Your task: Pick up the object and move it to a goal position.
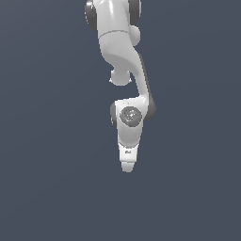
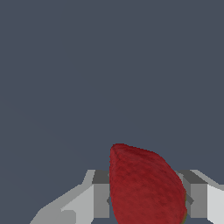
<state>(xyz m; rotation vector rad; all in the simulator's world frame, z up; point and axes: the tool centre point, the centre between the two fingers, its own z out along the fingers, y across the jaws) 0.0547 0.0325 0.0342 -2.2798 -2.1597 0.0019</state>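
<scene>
Between the grey finger pads [image 2: 101, 199] sits the strawberry [image 2: 146, 186], dark red and filling the gap, so the gripper [image 1: 126, 167] looks closed on its flanks. It is probably light, soft and easily bruised; gentle pressure across its widest part suits it. Around it lies only plain grey ground.

The worktop [image 1: 42, 188] is a plain, even slate-blue surface that fills the whole exterior view, with no edge, seam or marking to be seen. The wrist view shows the same flat slate-blue ground [image 2: 65, 65]. Nothing can be made out lying directly on it in either view. Whether the strawberry [image 2: 144, 188] touches the surface cannot be told; it shows only in the wrist view, between the tool's fingers [image 2: 101, 199].
</scene>
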